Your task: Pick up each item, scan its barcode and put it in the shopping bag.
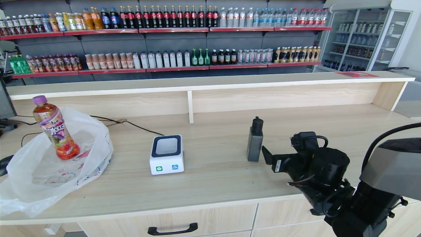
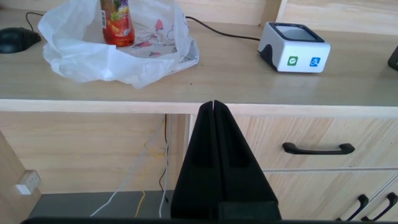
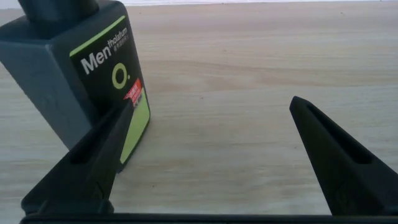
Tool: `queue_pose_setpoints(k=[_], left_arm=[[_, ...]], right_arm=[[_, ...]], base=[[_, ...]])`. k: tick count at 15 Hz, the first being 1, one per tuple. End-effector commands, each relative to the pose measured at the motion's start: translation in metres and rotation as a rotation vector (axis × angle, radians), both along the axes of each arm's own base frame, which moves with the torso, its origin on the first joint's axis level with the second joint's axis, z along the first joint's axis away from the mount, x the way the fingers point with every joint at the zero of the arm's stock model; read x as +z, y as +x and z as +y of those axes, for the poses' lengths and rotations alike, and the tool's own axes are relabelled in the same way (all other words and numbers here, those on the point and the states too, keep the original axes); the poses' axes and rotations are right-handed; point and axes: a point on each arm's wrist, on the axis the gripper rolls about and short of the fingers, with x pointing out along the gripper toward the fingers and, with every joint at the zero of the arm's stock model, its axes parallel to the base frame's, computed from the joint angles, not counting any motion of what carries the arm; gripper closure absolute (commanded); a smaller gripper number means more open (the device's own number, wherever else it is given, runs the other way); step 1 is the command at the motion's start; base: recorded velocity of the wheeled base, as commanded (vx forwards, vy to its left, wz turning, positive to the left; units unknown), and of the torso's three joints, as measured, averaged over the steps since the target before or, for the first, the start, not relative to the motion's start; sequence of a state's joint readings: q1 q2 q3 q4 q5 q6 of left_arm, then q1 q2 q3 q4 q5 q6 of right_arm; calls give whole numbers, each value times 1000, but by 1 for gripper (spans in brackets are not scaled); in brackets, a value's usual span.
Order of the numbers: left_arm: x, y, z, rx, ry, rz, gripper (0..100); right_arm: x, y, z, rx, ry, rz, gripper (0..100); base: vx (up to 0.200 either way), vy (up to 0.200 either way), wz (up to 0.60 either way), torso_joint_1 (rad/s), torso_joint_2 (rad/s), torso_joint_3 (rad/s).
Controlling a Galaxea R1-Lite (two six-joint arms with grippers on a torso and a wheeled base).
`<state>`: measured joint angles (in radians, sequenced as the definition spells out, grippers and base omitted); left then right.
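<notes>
Drink in the bag, grey bottle waiting on the counter (image 1: 213, 177)

At far left the white shopping bag (image 1: 29, 184) lies open with a purple-capped drink bottle (image 1: 55, 128) standing in it, tilted. The left gripper (image 2: 214, 109) is just off the counter's near edge, fingers pressed together. The white scanner (image 1: 166, 154) sits mid-counter, window up. To its right the grey bottle (image 1: 255, 140) stands upright (dark cap on), and the right gripper (image 3: 211, 104) is just beside it on the near right, fingers spread, holding nothing.
</notes>
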<state>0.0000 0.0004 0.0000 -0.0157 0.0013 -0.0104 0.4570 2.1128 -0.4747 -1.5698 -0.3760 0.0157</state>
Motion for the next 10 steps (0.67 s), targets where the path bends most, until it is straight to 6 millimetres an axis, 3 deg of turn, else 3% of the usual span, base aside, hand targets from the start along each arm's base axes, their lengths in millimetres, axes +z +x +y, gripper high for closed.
queue_pose_setpoints(k=[1,6,10], left_arm=[[0,0,0,0,0,0,100],[0,0,0,0,0,3,100],[-1,0,0,0,0,5,100]], right_arm=[[10,-17,4,36,5,-10,0],[16,-39,3,68,-2,3,0],[24,-35,35,152,30,-52,0]], base=[[0,0,0,0,0,0],[0,0,0,0,0,0],[0,0,0,0,0,0]])
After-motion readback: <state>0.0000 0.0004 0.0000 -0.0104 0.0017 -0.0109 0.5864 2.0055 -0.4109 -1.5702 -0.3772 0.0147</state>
